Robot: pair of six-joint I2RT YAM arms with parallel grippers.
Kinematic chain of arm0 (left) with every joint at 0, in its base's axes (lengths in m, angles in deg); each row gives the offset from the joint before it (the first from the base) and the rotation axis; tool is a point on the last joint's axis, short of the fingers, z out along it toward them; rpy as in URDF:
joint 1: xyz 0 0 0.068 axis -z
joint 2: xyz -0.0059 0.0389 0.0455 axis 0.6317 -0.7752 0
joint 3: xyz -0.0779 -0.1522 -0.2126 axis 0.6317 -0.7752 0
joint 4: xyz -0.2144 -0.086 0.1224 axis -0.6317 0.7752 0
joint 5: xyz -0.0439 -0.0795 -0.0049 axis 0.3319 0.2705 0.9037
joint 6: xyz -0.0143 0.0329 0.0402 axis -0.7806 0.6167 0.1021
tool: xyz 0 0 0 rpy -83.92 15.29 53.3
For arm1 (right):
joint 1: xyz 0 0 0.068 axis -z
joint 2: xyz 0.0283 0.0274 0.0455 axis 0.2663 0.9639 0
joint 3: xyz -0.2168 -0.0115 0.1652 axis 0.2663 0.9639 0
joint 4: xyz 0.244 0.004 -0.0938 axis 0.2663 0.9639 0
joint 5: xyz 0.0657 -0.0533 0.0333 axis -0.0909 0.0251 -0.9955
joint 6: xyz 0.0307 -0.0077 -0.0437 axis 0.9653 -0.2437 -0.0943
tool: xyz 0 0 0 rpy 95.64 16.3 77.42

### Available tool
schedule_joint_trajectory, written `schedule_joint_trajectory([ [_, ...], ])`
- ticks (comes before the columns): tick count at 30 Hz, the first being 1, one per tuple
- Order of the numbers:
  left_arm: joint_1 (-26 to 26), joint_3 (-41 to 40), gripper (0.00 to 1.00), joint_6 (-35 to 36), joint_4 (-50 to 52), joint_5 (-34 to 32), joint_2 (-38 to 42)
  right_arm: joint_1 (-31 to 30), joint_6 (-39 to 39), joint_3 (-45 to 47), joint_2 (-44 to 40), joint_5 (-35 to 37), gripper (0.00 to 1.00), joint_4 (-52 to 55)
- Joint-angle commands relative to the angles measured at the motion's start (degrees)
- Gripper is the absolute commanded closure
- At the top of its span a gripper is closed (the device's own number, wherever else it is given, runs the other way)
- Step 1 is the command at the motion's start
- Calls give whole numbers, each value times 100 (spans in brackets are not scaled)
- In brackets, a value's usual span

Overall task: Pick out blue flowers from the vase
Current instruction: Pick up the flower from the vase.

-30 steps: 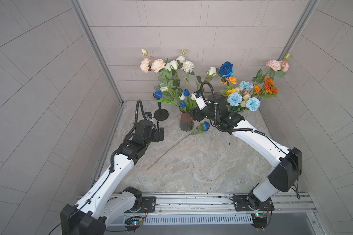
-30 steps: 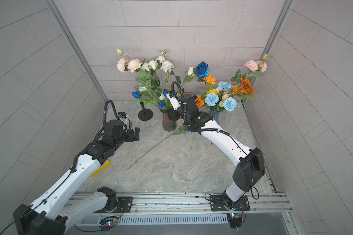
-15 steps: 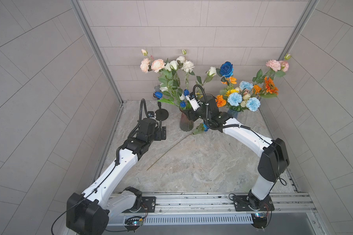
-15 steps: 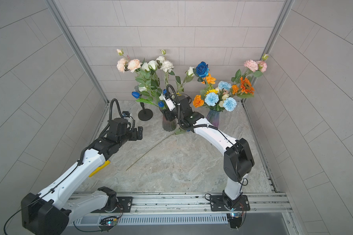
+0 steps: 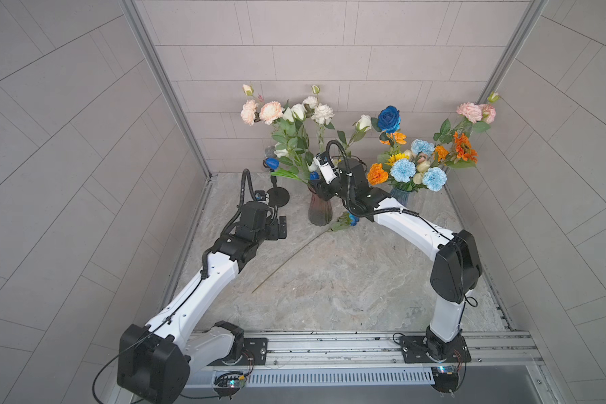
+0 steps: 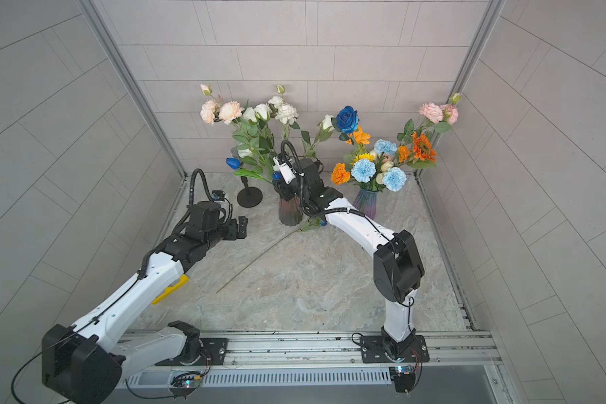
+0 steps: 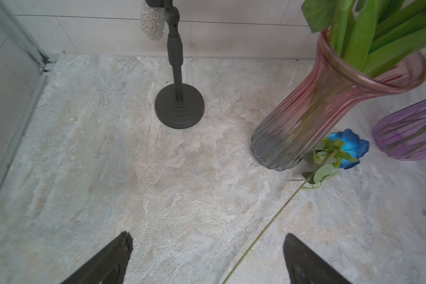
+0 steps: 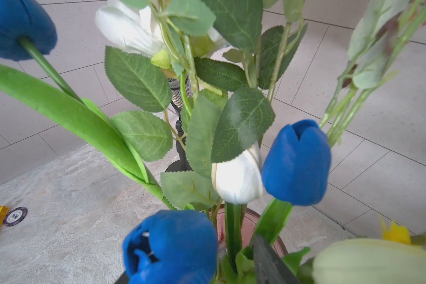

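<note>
Right tool point(image 5: 319, 189) at mouth of pink vase point(image 5: 319, 213). Near blue tulip point(image 8: 172, 246) just ahead, far blue tulip point(image 8: 296, 162) beyond. Long axis of each near upright, so extraction likely upward. Right tool opening: cannot tell. Left tool point(image 7: 208, 237) wide, empty, well apart.

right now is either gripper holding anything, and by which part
Left gripper: open, nothing held. Right gripper sits among green stems at the ribbed pink glass vase's mouth; whether it grips a stem cannot be told.
</note>
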Motion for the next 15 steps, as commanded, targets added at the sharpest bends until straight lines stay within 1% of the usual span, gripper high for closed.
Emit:
schedule_joint_trajectory([
  [1, -92, 130, 0, -285, -562, 542, -7, -10, -19, -82, 121, 8, 46, -181],
  [5, -127, 227, 0, -340, -904, 842, -111, 7, 25, -88, 165, 62, 61, -245],
  [8, -183, 366, 0, -395, -1024, 918, -342, 8, 39, -45, 89, 88, 66, -341],
  [11, -253, 353, 0, -571, -1368, 1040, -567, 16, 45, -98, 9, 106, 71, -330],
  [15, -281, 261, 0, -657, -1952, 1277, -963, 16, 36, -177, -193, 44, 72, -235],
])
